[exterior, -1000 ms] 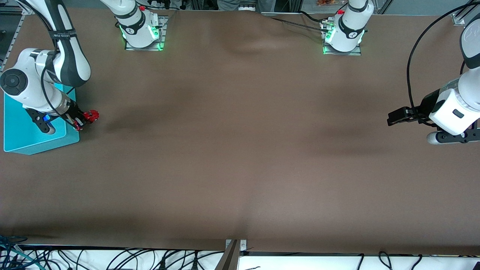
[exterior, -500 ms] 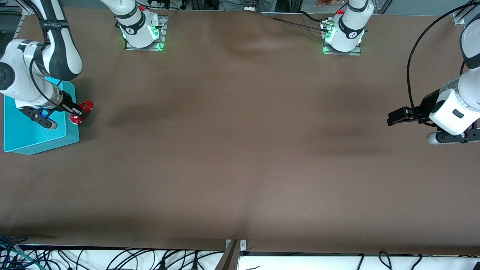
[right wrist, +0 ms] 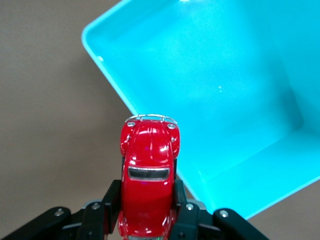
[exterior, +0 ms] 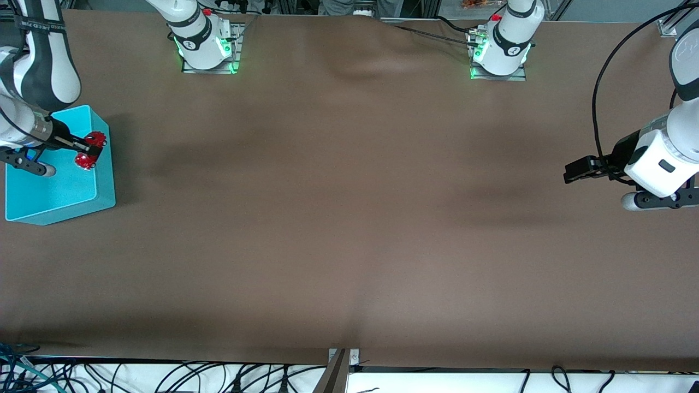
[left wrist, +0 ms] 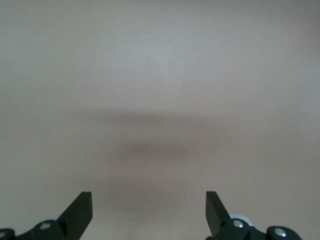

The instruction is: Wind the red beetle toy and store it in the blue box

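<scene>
- The right tool [exterior: 82, 147] is held in the air over the edge of the blue box [exterior: 54, 194], at the right arm's end of the counter [exterior: 349, 218].
- The red beetle toy [exterior: 90, 150] is pinched between the right tool's 2 fingers [right wrist: 181, 210], which press against the car's 2 flanks.
- In the right wrist view the red beetle toy [right wrist: 148, 175] is seen from above, roof and dark window up, with its rounded nose pointing away from the right tool [right wrist: 148, 217].
- In that same view the nose of the toy lies over the rim of the blue box [right wrist: 210, 100]; the rest of the car's body lies over bare brown counter [right wrist: 45, 125] just beside the box wall.
- The blue box is open at the top, and its smooth turquoise floor and inner walls are seen with nothing lying in them.
- The box rests on the counter, and the toy is held above it, touching neither rim nor floor as far as can be told.
- The left tool [exterior: 573, 170] is held over bare counter at the left arm's end, well apart from the box and the toy; that arm waits.
- In the left wrist view the left tool [left wrist: 149, 210] is seen with its 2 fingers [left wrist: 80, 210] spread wide, nothing between them, only plain counter [left wrist: 160, 75] below.
</scene>
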### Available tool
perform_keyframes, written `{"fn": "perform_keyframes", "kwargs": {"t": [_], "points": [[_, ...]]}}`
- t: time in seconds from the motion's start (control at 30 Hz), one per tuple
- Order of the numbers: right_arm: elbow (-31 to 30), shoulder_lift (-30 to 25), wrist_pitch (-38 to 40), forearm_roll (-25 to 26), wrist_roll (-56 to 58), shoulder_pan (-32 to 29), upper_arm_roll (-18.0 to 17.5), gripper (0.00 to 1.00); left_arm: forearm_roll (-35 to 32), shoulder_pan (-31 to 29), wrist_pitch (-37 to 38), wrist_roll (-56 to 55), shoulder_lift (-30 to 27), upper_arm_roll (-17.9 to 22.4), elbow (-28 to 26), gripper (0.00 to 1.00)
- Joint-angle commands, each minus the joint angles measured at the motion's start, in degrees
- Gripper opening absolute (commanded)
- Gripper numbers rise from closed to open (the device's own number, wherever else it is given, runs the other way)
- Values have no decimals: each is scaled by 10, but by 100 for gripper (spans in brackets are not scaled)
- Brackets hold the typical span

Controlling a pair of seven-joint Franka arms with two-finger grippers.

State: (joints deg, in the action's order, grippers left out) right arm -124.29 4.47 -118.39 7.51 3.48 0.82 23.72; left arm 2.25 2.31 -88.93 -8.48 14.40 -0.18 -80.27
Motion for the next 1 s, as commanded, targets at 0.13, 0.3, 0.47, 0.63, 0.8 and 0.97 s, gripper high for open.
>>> {"fn": "perform_keyframes", "kwargs": {"t": [0.13,0.3,0.47,0.63,0.8,0.97], "points": [[17,11,-3,8,93,-9,40,0,8,0,11,11,6,3,17,100],[19,26,-25,9,134,-29,41,0,8,0,11,11,6,3,17,100],[19,52,-65,9,161,-45,41,0,8,0,11,12,6,3,17,100],[19,71,-90,9,184,-58,41,0,8,0,12,12,6,3,17,100],[19,91,-113,9,188,-66,41,0,8,-1,11,12,6,3,17,100],[19,113,-138,6,192,-72,39,0,8,-1,12,12,6,3,17,100]]}}
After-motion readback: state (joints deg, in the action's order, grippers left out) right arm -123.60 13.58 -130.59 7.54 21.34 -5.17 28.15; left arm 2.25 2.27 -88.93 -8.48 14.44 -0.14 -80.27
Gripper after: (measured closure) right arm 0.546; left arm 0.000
